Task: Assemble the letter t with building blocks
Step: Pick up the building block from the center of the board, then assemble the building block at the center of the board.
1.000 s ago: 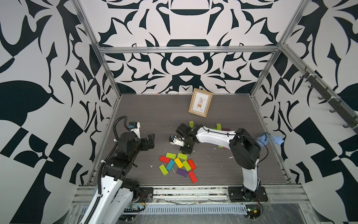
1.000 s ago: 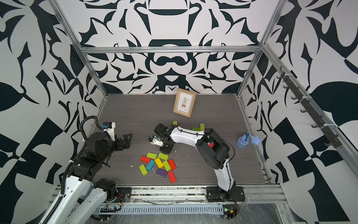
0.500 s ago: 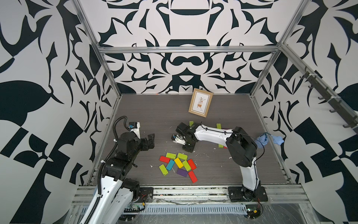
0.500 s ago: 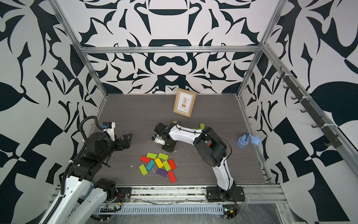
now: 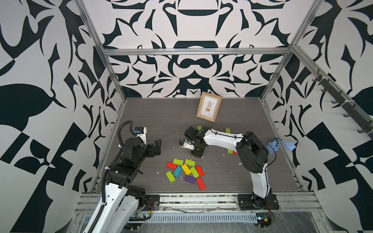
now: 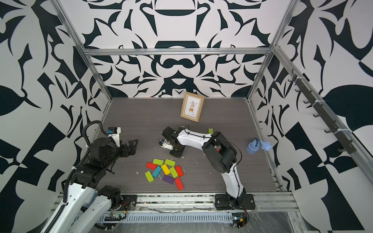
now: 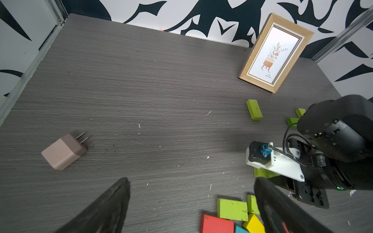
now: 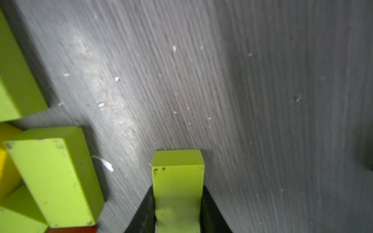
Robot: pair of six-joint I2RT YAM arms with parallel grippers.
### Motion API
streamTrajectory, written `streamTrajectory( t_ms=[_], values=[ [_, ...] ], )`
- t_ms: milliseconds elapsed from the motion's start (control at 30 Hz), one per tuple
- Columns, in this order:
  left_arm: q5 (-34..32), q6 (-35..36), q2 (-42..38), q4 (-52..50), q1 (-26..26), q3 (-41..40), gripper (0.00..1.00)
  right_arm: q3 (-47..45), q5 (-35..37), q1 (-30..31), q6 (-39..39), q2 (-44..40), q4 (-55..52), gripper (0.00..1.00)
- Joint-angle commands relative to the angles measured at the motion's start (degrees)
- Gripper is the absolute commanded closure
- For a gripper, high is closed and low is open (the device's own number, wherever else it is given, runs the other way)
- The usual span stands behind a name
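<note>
Your right gripper (image 8: pixel 178 203) pinched one lime green block (image 8: pixel 177 177) tight, just behind the pile of colored blocks (image 5: pixel 185 173) near the front of the table (image 5: pixel 222 113). Your left gripper (image 7: pixel 191 181) was spread wide open, near the pile.

Top views evenly lit, sharp, shadows soft. Right wrist view blurred, with a glare streak on the worktop (image 8: pixel 113 105). Left wrist view: fingers (image 7: pixel 105 209) out of focus.

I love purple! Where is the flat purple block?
In both top views the flat purple block lies at the robot-side edge of the block cluster, beside a flat red block on the robot's right, with the flat yellow block just behind it.
</note>
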Motion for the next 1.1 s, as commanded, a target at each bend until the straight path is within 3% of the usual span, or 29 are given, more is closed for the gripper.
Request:
streamTrajectory(
  t_ms=[0,300,500,867,1067],
  values=[
    [2.15,3.07,1.41,-1.2,-0.01,3.26,0.0,-1.12,1.94,-1.59,0.74,-3.72,-0.31,0.78],
    [6.18,8.54,7.12,-2.62,-0.01,6.97,0.0,-1.97,1.54,-4.66,-0.96,-4.49,1.79,0.77],
    [5.12,13.55,9.59,-4.82,-0.01,9.72,0.0,1.79,-0.01,-6.7,-3.56,-3.38,2.33,0.79],
    [5.81,13.6,7.8,-3.26,-0.01,6.69,0.0,15.3,-6.7,-9.37,-26.72,-0.12,-0.93,0.8],
    [4.86,13.49,6.64,-3.48,-0.01,5.75,0.0,29.67,-6.6,-10.28,-32.33,9.11,-8.83,0.81]
  ],
)
